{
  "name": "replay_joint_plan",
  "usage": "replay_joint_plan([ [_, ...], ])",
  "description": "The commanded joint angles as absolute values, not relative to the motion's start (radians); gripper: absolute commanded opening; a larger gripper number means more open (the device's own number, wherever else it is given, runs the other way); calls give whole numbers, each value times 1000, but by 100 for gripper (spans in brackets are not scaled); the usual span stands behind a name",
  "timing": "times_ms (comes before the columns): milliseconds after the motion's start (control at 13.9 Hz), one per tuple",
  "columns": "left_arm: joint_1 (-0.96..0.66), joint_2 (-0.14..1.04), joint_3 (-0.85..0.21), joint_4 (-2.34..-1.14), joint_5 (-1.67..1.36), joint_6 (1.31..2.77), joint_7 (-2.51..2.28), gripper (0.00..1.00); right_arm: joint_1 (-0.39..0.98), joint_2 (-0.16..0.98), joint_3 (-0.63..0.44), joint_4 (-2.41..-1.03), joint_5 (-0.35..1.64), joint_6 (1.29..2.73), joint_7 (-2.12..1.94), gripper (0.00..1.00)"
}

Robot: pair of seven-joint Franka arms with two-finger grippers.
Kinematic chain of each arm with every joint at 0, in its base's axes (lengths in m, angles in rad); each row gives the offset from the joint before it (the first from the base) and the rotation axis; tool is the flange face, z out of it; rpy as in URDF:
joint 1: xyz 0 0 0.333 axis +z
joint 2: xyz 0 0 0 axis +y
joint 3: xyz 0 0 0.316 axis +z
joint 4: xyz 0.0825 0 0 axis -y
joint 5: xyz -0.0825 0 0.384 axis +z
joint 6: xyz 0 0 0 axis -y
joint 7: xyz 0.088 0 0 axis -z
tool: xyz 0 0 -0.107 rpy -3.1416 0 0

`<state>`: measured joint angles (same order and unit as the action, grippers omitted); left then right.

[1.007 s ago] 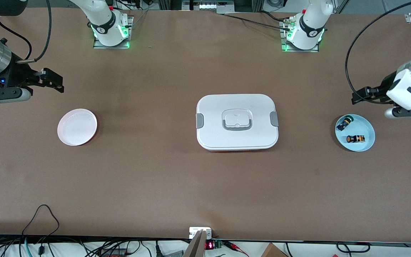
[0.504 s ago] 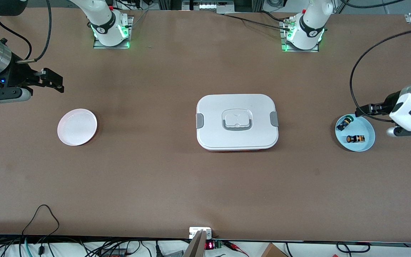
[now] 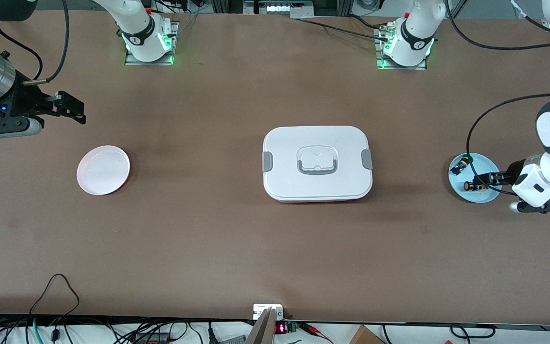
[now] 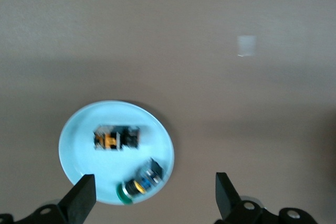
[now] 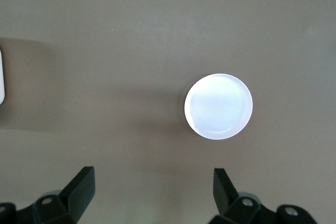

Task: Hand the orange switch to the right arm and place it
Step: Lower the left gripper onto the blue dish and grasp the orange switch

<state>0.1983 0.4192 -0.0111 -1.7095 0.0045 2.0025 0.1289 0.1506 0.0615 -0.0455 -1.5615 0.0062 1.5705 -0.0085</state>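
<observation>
The orange switch (image 3: 469, 185) lies on its side on a light blue plate (image 3: 462, 177) at the left arm's end of the table. It also shows in the left wrist view (image 4: 116, 138). My left gripper (image 3: 484, 181) hangs open and empty over the plate, partly covering the orange switch in the front view. In the left wrist view this gripper (image 4: 154, 198) straddles the plate's edge (image 4: 79, 129). My right gripper (image 3: 75, 110) waits open and empty at the right arm's end of the table; it shows in the right wrist view (image 5: 152, 187).
A black switch with a green cap (image 3: 461, 166) lies on the same blue plate, also in the left wrist view (image 4: 139, 182). A white lidded box (image 3: 317, 163) stands mid-table. A pale pink plate (image 3: 103, 169) lies near the right gripper, also in the right wrist view (image 5: 218, 106).
My left arm has swung toward the front camera and lowered, bringing its open gripper from beside the blue plate to over it. The right arm has not moved.
</observation>
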Motion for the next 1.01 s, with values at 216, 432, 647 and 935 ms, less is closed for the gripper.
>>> replay_joint_plan([
  [216, 250, 430, -15, -1914, 23, 2300, 193, 100, 152, 66, -45, -1546, 9, 1568, -6, 100],
  [432, 264, 448, -15, -1973, 23, 2408, 216, 100, 152, 66, -46, -1546, 9, 1568, -6, 100],
  [647, 278, 457, -15, -2002, 23, 2465, 250, 100, 153, 66, -44, -1546, 9, 1568, -6, 100],
  [935, 308, 489, -15, -2003, 23, 2480, 268, 100, 152, 66, -46, -1546, 9, 1568, -6, 100],
])
